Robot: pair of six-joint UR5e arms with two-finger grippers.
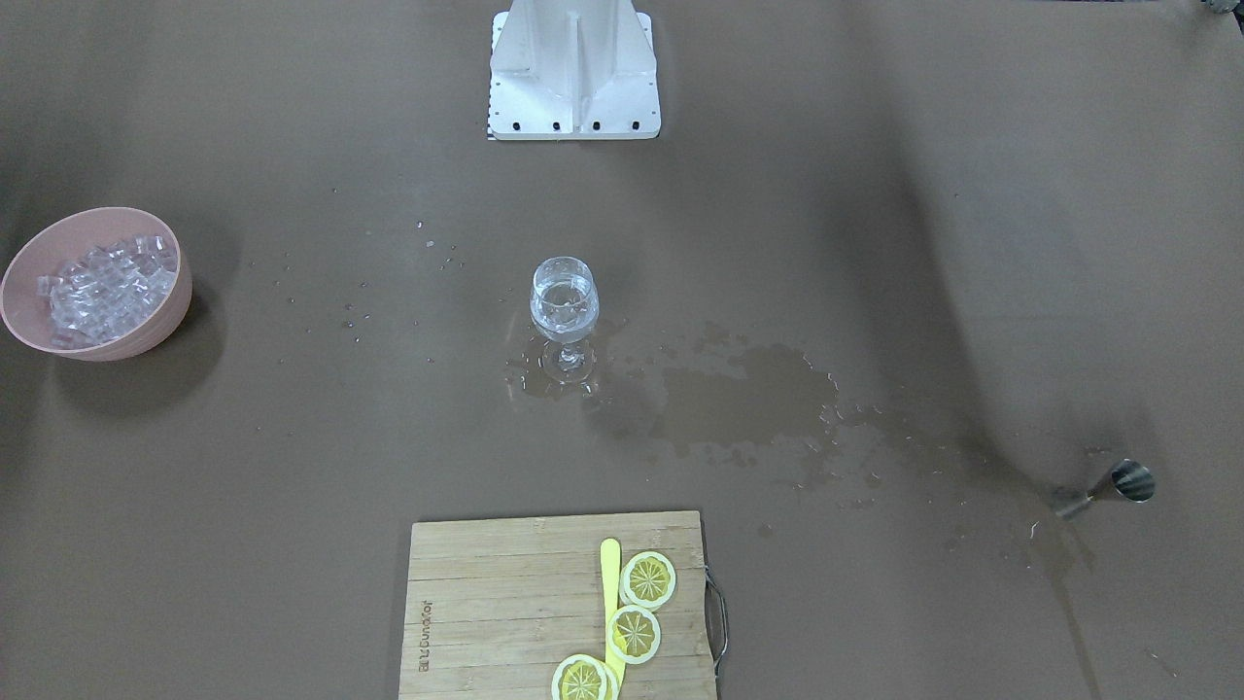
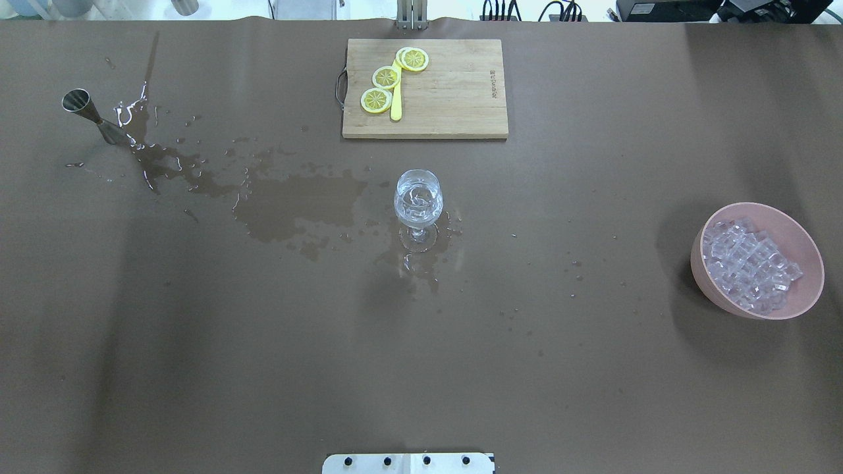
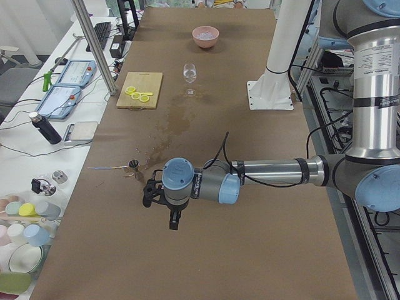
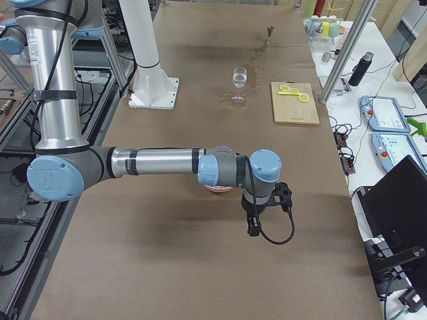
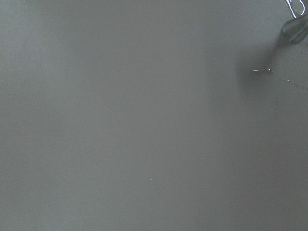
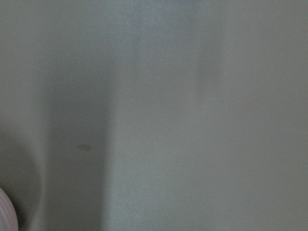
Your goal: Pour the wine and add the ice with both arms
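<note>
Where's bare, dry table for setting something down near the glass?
Between the wine glass and the pink bowl, only stray droplets; also the broad strip toward the white pedestal base. Crowded: puddle from glass to jigger, cutting board beyond.

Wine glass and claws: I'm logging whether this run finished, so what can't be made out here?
Wine glass: clear contents, too small and glary in every view to identify.
Left claw: shows only in the left side view, dark and small; open or shut unclear.
Right claw: likewise, right side view only.
Bowl: nearly hidden behind the right arm in the right side view.
</note>
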